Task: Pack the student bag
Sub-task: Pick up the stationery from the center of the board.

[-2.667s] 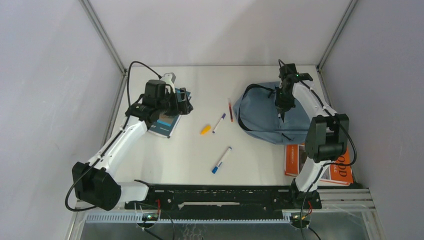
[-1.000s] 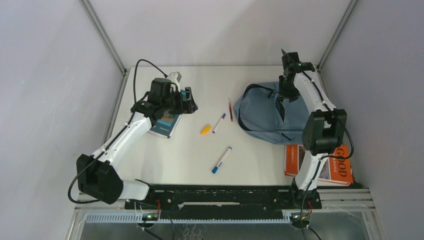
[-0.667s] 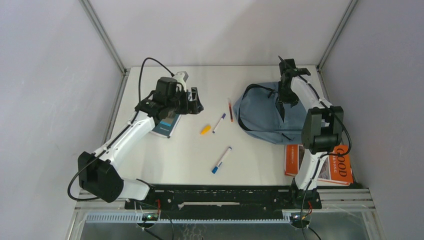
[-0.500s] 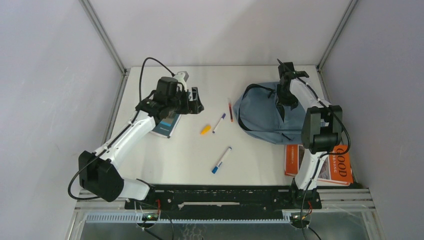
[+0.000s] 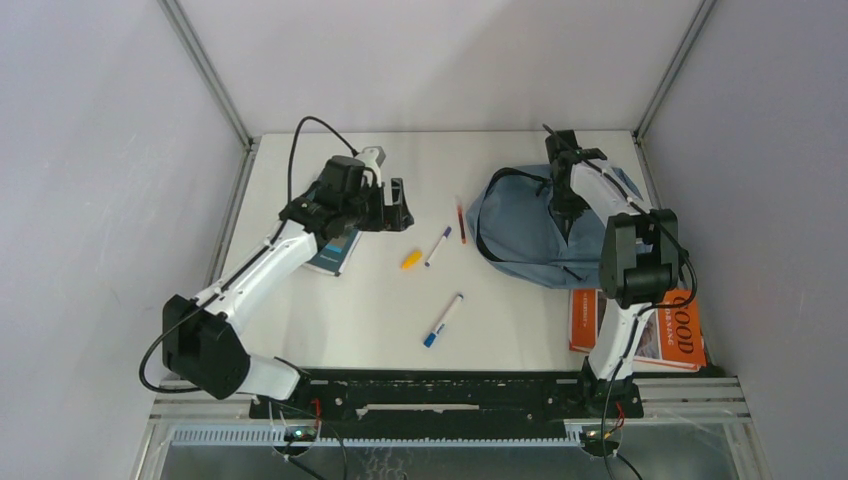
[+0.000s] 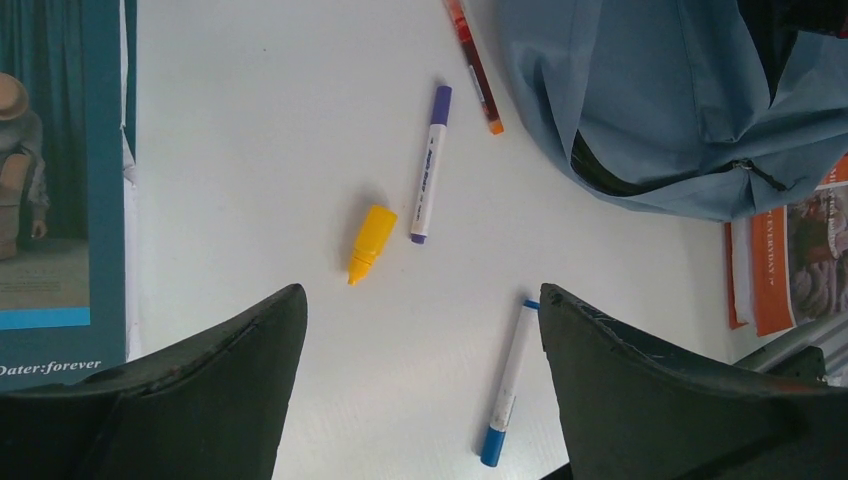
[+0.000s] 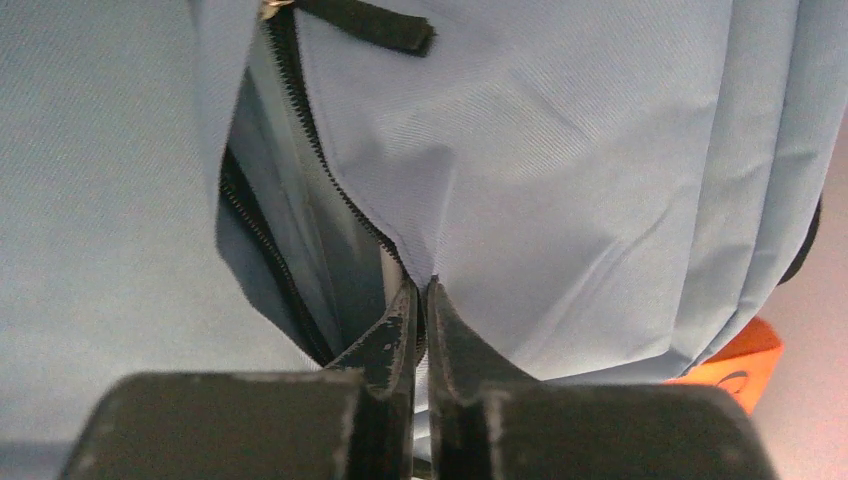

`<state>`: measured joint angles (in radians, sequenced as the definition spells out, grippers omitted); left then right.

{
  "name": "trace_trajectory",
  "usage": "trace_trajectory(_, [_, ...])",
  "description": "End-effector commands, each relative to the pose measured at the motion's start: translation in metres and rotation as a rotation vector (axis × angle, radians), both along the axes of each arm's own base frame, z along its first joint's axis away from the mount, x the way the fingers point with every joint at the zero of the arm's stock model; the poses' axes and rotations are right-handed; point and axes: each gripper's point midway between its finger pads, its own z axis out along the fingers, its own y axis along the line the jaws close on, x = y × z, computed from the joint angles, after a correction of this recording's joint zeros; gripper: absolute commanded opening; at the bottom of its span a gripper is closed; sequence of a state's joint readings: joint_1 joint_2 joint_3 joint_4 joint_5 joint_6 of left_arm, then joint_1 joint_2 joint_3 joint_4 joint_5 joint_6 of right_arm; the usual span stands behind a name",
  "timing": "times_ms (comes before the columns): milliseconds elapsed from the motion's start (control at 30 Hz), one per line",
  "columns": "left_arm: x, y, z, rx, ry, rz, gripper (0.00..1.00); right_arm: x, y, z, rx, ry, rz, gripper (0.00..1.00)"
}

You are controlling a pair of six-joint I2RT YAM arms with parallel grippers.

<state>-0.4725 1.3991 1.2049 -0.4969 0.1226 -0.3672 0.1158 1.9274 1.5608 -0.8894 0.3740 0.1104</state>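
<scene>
White table beneath spread left pincer; right pincer tight on student bag fabric, plain only from its wrist

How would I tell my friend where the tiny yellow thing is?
Start at the big grey-blue bag on the right of the white table. Go left past the thin red pen and the white marker with purple ends; the yellow thing lies right beside that marker. It is the only yellow item, short and stubby, while its neighbours are long and thin.
</scene>
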Motion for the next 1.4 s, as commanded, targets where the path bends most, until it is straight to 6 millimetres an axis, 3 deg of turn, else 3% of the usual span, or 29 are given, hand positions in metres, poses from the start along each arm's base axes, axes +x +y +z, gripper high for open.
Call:
trace_trajectory(0, [0.011, -0.01, 0.028, -0.038, -0.059, 0.005, 0.9, 0.003, -0.015, 0.036, -0.044, -0.13, -0.045, 0.0])
trace_trajectory(200, [0.019, -0.021, 0.018, -0.031, -0.052, -0.008, 0.9, -0.004, 0.002, 0.062, 0.074, -0.253, -0.032, 0.0])
trace_trajectory(300, [0.026, -0.03, 0.001, 0.009, -0.035, -0.022, 0.89, -0.004, 0.003, 0.067, 0.109, -0.308, -0.052, 0.0])
trace_trajectory(433, [0.042, -0.028, -0.025, 0.121, -0.031, 0.029, 0.91, -0.003, 0.003, 0.065, 0.171, -0.322, -0.07, 0.0])
trace_trajectory(633, [0.062, -0.026, -0.039, 0.172, -0.046, 0.098, 0.98, 0.0, 0.01, 0.062, 0.217, -0.331, -0.063, 0.0])
trace_trajectory(767, [0.074, -0.032, -0.061, 0.211, -0.007, 0.099, 0.93, 0.003, 0.015, 0.063, 0.262, -0.349, -0.061, 0.0])
trace_trajectory(967, [0.068, -0.06, -0.09, 0.407, 0.025, -0.004, 0.9, 0.001, 0.02, 0.069, 0.298, -0.361, -0.05, 0.0])
trace_trajectory(1133, [0.07, -0.093, -0.102, 0.408, 0.029, -0.029, 0.86, 0.0, 0.024, 0.071, 0.321, -0.372, -0.045, 0.0])
trace_trajectory(1367, [0.058, -0.092, -0.137, 0.475, 0.113, 0.003, 0.82, 0.0, 0.028, 0.071, 0.342, -0.371, -0.038, 0.0])
